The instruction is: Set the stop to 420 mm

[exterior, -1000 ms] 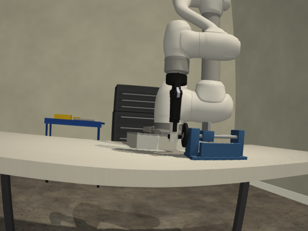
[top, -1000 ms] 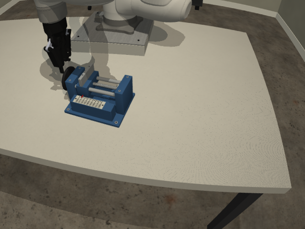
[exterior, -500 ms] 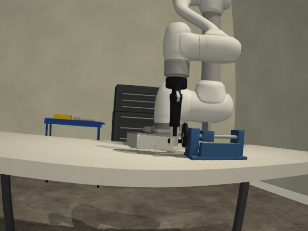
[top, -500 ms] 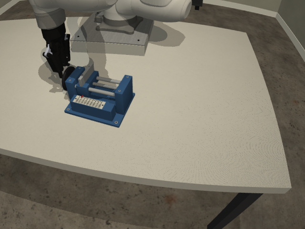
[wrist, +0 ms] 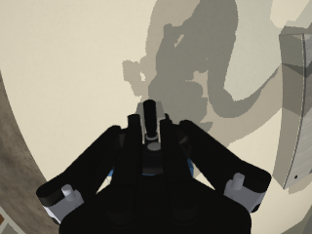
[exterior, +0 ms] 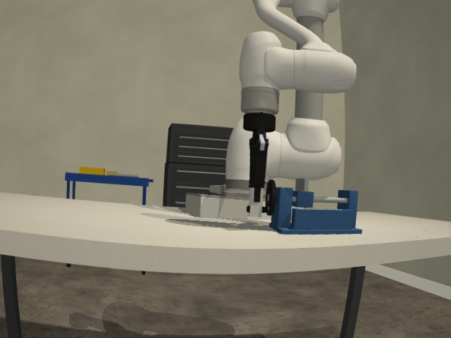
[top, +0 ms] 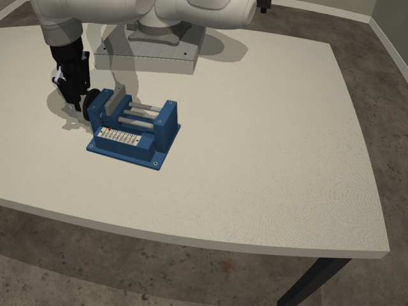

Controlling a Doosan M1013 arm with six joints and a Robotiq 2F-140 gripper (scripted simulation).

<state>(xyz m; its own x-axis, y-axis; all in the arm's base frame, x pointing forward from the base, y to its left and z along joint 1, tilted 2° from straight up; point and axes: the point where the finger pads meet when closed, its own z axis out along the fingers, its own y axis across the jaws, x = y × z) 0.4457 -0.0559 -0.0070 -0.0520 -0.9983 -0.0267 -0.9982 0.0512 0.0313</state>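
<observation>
Pale table (top: 230, 184) (exterior: 145, 227) (wrist: 73, 73) under everything. Handwheel (top: 86, 106) (exterior: 271, 196) is on the blue rig's (top: 123, 150) (exterior: 322, 220) 9 o'clock side in the top view, at 3 o'clock from the gripper (top: 78, 109) (exterior: 256, 208) (wrist: 149, 122). Its crank handle (exterior: 249, 209) (wrist: 149, 117) points roughly 9 o'clock in the exterior view, fingers pinched on it. 1 arm, so it's the near one. Next turn should circle that wheel's axis, imo; can't read the scale (top: 120, 135).

Jaws and handwheel knob (exterior: 249, 208) (wrist: 150, 118) lower now
</observation>
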